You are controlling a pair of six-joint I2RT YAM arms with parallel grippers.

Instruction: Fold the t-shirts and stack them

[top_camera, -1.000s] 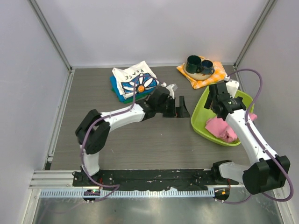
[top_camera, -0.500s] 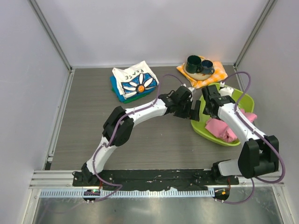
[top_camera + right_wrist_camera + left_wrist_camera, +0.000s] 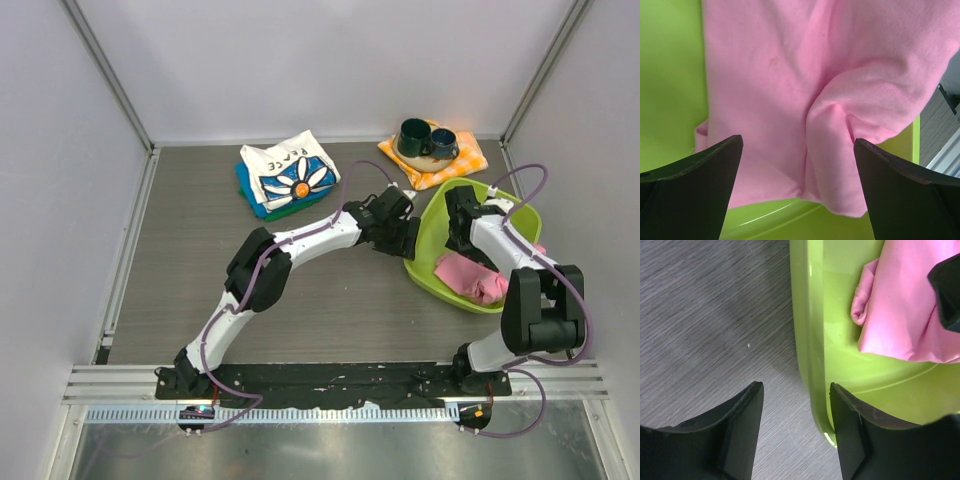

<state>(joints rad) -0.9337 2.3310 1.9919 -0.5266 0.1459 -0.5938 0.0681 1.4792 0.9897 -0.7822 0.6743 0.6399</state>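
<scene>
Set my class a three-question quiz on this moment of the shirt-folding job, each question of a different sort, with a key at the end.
1. True or false: the pink t-shirt lies inside the green tub.
2. What lies on top of the folded stack at the far left of the table? A the daisy-print t-shirt; B the pink t-shirt; C the green tub.
3. Fill in: the ____ gripper has its open fingers either side of the tub's rim.

Key: 1 true. 2 A. 3 left; the left gripper shows this in its own wrist view.
</scene>
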